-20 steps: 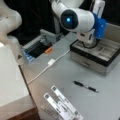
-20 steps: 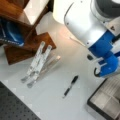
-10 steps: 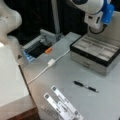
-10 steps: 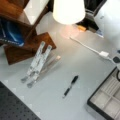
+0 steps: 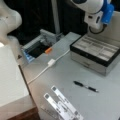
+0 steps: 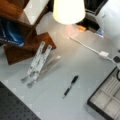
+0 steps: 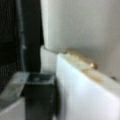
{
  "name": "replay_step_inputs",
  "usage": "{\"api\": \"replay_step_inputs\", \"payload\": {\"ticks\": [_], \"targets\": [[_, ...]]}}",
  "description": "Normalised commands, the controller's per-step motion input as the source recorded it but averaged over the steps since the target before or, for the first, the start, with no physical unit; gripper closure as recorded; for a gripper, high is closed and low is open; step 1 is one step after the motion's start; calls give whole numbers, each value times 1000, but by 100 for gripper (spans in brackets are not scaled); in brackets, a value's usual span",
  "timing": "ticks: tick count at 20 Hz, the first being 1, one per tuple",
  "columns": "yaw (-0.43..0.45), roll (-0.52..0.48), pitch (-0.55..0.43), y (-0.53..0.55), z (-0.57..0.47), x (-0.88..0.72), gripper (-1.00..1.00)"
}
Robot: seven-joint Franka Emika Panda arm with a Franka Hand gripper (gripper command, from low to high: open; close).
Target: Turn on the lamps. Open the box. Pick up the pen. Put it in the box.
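While the box lies open (pen outside), hand's state cannot tell.

All views soft, low-res blur. Lit lamp shade blown out white in a front view, warm glow on table just below it. Dark backdrop behind in a front view. Wrist view heavily defocused, pale surfaces washed out.

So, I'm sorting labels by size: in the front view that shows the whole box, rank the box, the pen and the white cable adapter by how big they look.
1. The box, open, clearly largest.
2. The pen, slim, much shorter than the box.
3. The white cable adapter, smallest.

No gripper fingers show in this view.
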Motion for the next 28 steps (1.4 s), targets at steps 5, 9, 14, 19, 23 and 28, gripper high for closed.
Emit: {"api": "replay_step_inputs", "payload": {"ticks": [5, 9, 14, 19, 23, 28], "targets": [[-15, -73, -112, 103, -224, -306, -100], [-25, -62, -150, 139, -151, -270, -100], [-55, -49, -177, 136, -121, -222, -100], [-64, -32, -166, 87, -111, -212, -100], [-67, -33, -140, 21, -68, -224, -100], [-30, -62, -112, -91, -3, -248, -100]]}}
